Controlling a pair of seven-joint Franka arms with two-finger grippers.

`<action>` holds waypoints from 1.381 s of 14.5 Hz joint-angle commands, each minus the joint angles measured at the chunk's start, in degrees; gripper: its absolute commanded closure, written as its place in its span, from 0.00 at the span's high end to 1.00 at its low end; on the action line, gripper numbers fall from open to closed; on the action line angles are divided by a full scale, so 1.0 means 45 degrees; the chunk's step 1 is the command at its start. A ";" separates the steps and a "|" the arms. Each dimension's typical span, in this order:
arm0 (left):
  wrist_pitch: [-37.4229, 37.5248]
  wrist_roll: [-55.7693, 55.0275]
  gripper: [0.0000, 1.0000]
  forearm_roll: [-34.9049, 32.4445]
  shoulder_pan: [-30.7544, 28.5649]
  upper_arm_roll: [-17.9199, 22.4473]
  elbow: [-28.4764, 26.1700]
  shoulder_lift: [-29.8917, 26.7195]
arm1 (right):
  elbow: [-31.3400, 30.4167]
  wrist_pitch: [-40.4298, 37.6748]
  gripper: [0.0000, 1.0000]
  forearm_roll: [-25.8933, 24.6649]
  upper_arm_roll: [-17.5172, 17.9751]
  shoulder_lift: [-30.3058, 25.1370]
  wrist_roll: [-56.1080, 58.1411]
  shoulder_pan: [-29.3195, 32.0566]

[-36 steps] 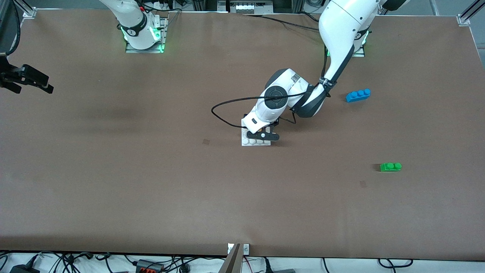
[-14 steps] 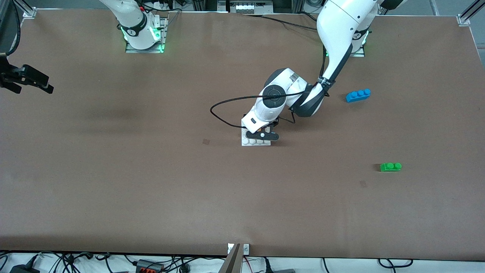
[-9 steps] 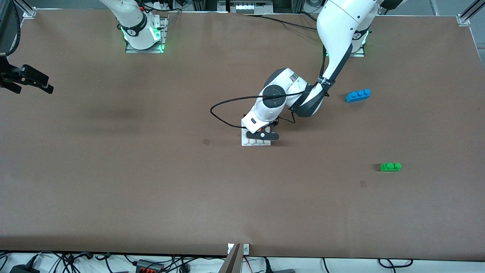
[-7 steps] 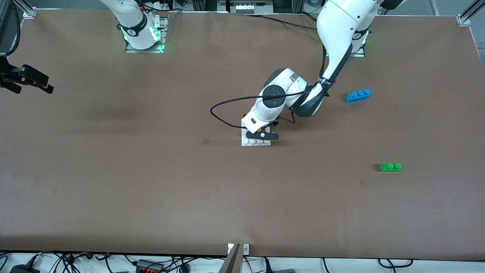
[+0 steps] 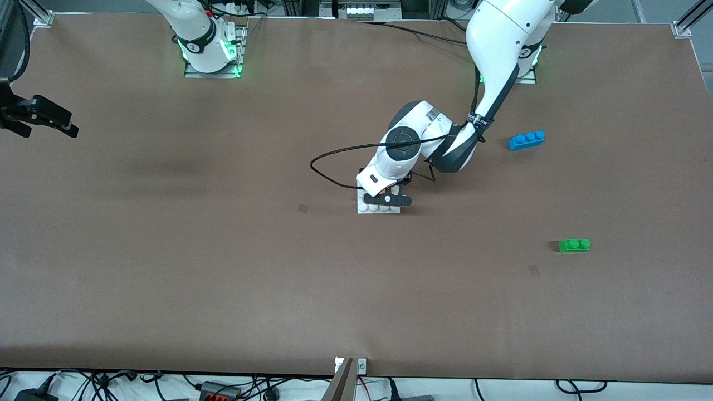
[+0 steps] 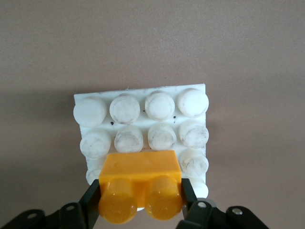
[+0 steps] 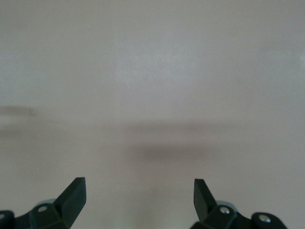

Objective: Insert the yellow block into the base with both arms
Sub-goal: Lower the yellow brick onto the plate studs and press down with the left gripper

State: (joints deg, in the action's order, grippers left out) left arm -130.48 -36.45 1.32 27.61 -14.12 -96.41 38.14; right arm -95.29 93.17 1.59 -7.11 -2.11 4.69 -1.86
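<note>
The left gripper point(image 6: 140, 200) is pinching the yellow block point(image 6: 139, 185) right over the base point(image 6: 143, 126), which sits mid-table. Biggest risk, I'd say: the block looks to sit over the base's edge rows rather than square on the studs, so pushing down could cock it sideways or skid the unanchored base point(image 5: 379, 207) across the table, since nothing is bracing it. The right gripper point(image 7: 139, 193) waits up over the table's 9 o'clock edge, fingers spread wide and empty. The blue brick point(image 5: 526, 140) sits around 2 o'clock of the base, the green brick point(image 5: 574, 245) around 4 o'clock, both well apart. Nothing's blocking the way.
</note>
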 commanded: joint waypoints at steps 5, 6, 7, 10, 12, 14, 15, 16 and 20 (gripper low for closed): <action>0.0265 0.0014 0.46 -0.0488 -0.0157 0.0266 0.0057 0.0316 | -0.0055 -0.0002 1.00 0.0134 -0.0061 -0.0058 -0.0144 -0.0017; 0.0440 0.0014 0.46 -0.0488 -0.0294 0.0266 0.0038 0.0102 | -0.0055 -0.0002 1.00 0.0134 -0.0061 -0.0058 -0.0144 -0.0036; 0.0731 0.0014 0.46 -0.0488 -0.0315 0.0266 0.0076 0.0003 | -0.0035 -0.0002 1.00 0.0134 -0.0061 -0.0058 -0.0144 -0.0017; 0.0851 0.0014 0.46 -0.0488 -0.0295 0.0266 0.0057 -0.0057 | -0.0055 -0.0002 1.00 0.0154 -0.0061 -0.0058 -0.0144 -0.0017; 0.0852 0.0014 0.45 -0.0468 -0.0295 0.0246 0.0038 -0.0057 | -0.0035 -0.0002 1.00 0.0154 -0.0080 -0.0058 -0.0144 -0.0017; 0.1103 0.0014 0.45 -0.0371 -0.0334 0.0246 0.0077 -0.0115 | -0.0055 -0.0002 1.00 0.0154 -0.0080 -0.0058 -0.0144 -0.0017; 0.1299 0.0033 0.45 -0.0371 -0.0334 0.0227 0.0096 -0.0231 | -0.0055 -0.0002 1.00 0.0154 -0.0080 -0.0058 -0.0144 -0.0017; 0.1339 0.0226 0.45 -0.0371 -0.0315 0.0207 0.0077 -0.0310 | -0.0055 -0.0002 1.00 0.0154 -0.0080 -0.0058 -0.0144 -0.0017; 0.1828 0.1165 0.45 -0.0351 -0.0412 0.0012 0.0096 -0.0486 | -0.0055 -0.0002 1.00 0.0154 -0.0080 -0.0058 -0.0144 -0.0017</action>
State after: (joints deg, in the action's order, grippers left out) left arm -123.87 -32.89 1.23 26.18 -13.54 -95.92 37.51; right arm -95.32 93.17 1.59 -7.22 -2.07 4.64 -1.84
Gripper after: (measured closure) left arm 0.308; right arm 0.000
